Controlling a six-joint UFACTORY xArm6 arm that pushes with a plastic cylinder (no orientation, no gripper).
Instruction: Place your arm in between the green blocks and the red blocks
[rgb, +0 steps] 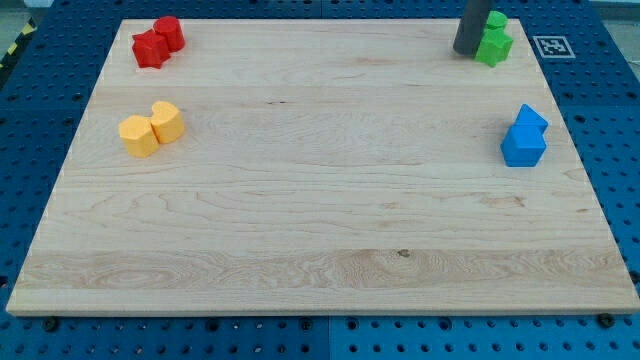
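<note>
Two green blocks (494, 40) sit together at the view's top right corner of the wooden board (320, 200). Two red blocks, a star-like one (149, 49) and a rounder one (169, 32), sit together at the top left corner. My tip (466, 52) is at the end of the dark rod that comes down from the top edge. It stands right at the left side of the green blocks, touching or nearly touching them. The red blocks are far to its left across the board.
Two yellow blocks (151, 128) sit at the left side below the red ones. Two blue blocks (525, 137) sit at the right side below the green ones. A black and white marker tag (551, 45) lies off the board's top right.
</note>
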